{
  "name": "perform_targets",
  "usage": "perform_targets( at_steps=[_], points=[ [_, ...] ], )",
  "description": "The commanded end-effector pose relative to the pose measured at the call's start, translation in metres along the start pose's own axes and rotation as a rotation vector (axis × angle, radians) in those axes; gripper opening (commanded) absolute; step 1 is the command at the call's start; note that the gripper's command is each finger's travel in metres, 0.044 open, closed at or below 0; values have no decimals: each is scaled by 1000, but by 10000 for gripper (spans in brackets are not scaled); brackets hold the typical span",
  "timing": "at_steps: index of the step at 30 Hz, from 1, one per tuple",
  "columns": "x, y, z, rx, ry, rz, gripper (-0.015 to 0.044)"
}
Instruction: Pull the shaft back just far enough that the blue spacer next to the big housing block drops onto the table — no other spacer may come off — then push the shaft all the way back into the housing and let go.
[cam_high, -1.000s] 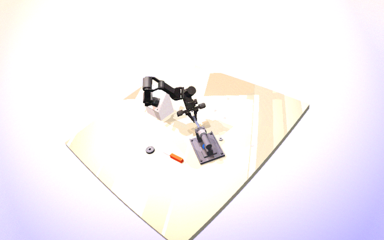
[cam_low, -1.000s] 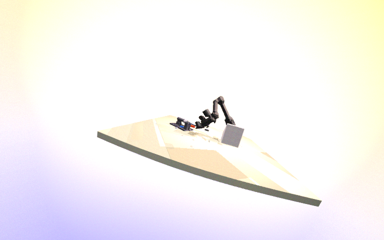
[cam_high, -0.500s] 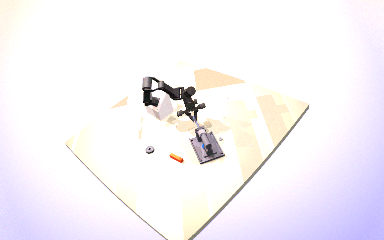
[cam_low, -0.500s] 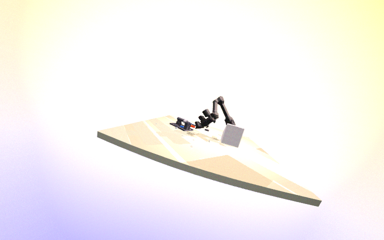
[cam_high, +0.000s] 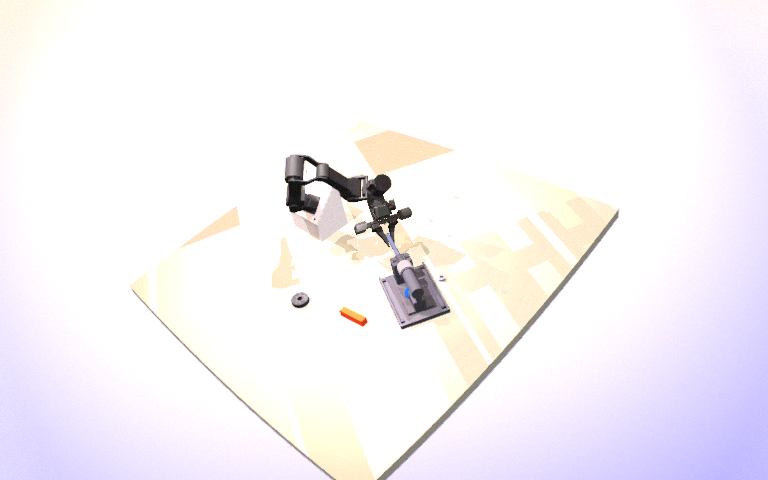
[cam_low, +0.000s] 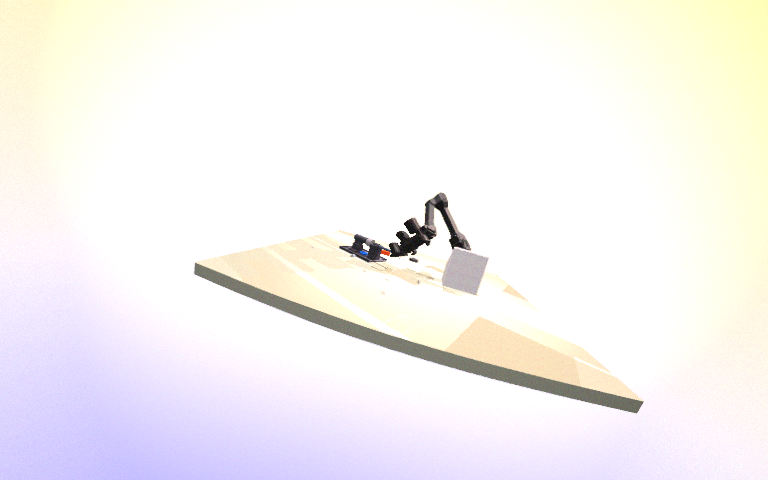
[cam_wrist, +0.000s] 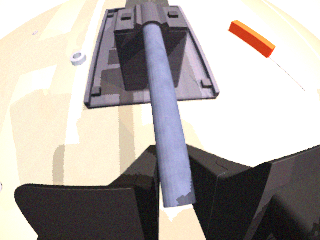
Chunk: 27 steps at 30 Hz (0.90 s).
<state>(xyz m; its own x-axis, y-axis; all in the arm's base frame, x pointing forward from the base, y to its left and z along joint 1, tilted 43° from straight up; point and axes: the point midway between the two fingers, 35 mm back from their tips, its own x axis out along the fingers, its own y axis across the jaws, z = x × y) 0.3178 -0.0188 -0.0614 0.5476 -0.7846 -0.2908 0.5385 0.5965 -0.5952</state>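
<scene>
Plainly, the tool (cam_high: 389, 243) (cam_low: 391, 254) (cam_wrist: 166, 150) was pinching the shaft (cam_high: 394, 247) (cam_wrist: 167, 115) near its free end, one finger on each side. That hold left the shaft's line towards the block (cam_high: 400, 260) (cam_low: 375, 251) (cam_wrist: 150, 52) open, so it could presumably slide both ways without tilting. The block seemed meant to steady it. Beyond, the pale spacer (cam_high: 404, 264) (cam_low: 369, 241) sat up in line between block and housing (cam_high: 412, 280) (cam_low: 359, 242), as a spacer borne by the shaft would. The blue spacer (cam_high: 407, 292) (cam_low: 363, 253) lay low beside the housing, apparently down over the plate (cam_high: 390, 301) (cam_low: 343, 247) (cam_wrist: 120, 104), so the drop looked done. What was left, I judged, was a straight push home and a release; a skewed push might have jammed the shaft.

The nut (cam_high: 442, 277) (cam_wrist: 78, 58), screwdriver (cam_high: 353, 316) (cam_low: 385, 253) (cam_wrist: 252, 38) and dark ring (cam_high: 300, 300) (cam_low: 414, 260) rested off the plate on the worktop (cam_high: 351, 384) (cam_low: 424, 316) (cam_wrist: 65, 135), out of the shaft's path.

Counted: one shaft, one block, one housing, one plate, one blue spacer, one pale spacer that could be made out, one nut, one screwdriver, one dark ring. Whether more spacers hid inside could not be told.
</scene>
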Motion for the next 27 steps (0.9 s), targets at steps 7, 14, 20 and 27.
perform_targets(
  at_steps=[7,14,20,27],
  points=[
    [2,0,4,5,-3,1,0],
    [4,0,5,5,-3,1,0],
    [5,0,7,5,-3,1,0],
    [7,0,8,5,-3,1,0]
  ],
)
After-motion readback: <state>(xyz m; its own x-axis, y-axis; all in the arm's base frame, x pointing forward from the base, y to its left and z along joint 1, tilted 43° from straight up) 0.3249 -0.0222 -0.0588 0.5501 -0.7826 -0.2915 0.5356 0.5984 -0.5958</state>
